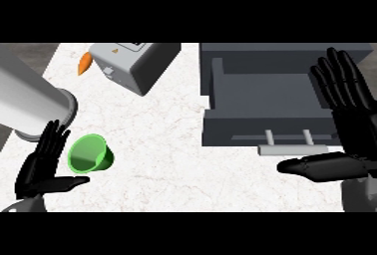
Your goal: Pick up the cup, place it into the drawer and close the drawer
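A green cup lies on its side on the white marble counter at the left, its mouth facing left. My left hand is open right beside it, fingers straight and thumb stretched under the cup's rim. The dark grey drawer stands pulled open at the right, its inside bare, with a pale handle on its front. My right hand is open at the drawer's right side, fingers pointing up along the drawer's edge and thumb pointing left just below the handle.
A grey boxy appliance stands at the back, left of the drawer, with an orange carrot beside it. My left forearm comes in at the bottom left corner. White counter lies between the cup and the drawer.
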